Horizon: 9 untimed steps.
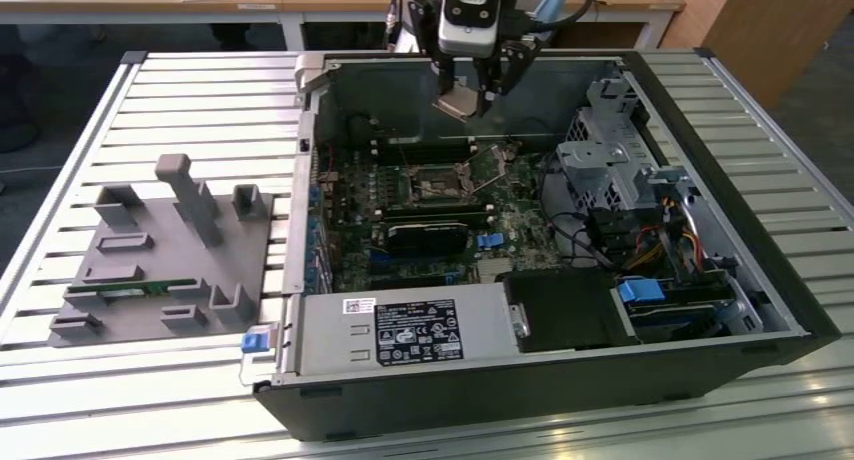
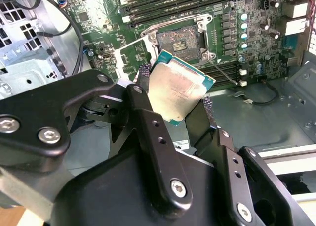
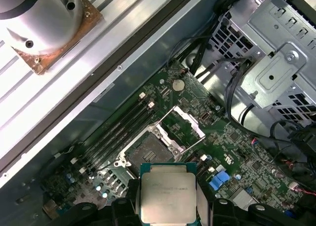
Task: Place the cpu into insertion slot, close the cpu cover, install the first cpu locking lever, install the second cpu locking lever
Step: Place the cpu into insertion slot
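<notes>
While the grey fixture tray is sitting on the slatted table at the exterior view's left, well apart from the work, everything relevant is happening inside the open PC case. The gripper is hovering over the far part of the motherboard, pinching the cpu by two opposite edges, with the metal top facing both wrist views. The cpu is hanging tilted in the air above the insertion slot, not touching it. The slot is sitting empty, the cpu cover is standing flipped open just beside it, and a thin locking lever is looking released. Further right, the drive cage is sitting out of the way. Judging by this, step one is in hand and none of the four steps is done yet.
</notes>
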Motion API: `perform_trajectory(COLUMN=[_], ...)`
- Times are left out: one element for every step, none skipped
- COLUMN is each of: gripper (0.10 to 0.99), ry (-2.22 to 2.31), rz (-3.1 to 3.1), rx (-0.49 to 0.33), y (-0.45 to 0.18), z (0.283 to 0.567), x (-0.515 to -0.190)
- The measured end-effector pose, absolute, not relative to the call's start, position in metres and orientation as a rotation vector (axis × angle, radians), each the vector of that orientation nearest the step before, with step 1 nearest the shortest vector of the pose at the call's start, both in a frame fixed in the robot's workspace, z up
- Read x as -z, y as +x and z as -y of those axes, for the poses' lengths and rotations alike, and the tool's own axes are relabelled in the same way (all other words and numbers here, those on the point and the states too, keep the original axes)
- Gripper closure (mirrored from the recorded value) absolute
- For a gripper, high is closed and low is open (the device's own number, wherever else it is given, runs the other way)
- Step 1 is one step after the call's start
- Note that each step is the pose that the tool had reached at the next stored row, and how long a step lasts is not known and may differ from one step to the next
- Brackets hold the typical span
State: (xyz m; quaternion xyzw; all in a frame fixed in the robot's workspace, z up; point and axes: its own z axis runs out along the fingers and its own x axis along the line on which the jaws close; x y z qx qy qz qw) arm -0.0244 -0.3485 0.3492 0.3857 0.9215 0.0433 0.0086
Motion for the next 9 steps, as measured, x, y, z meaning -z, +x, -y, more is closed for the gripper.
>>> perform_trajectory(gripper=[0.545, 0.545, 0.545, 0.545, 0.545, 0.545, 0.545, 0.545, 0.545], ry=[1.208, 1.211, 1.215, 1.219, 1.223, 1.229, 1.236, 1.243, 1.25], rz=[-2.878, -2.877, -2.875, -2.873, -2.871, -2.868, -2.865, -2.862, -2.859], rx=[-0.135, -0.135, -0.135, -0.135, -0.135, -0.135, -0.135, -0.135, -0.135], y=[-0.0244, -0.0244, -0.0244, -0.0244, -0.0244, -0.0244, -0.0245, -0.0244, -0.0244], z=[0.3485, 0.3485, 0.3485, 0.3484, 0.3484, 0.3484, 0.3484, 0.3484, 0.3484], x=[-0.3491, -0.349, -0.3489, -0.3488, -0.3487, -0.3486, -0.3485, -0.3484, -0.3483])
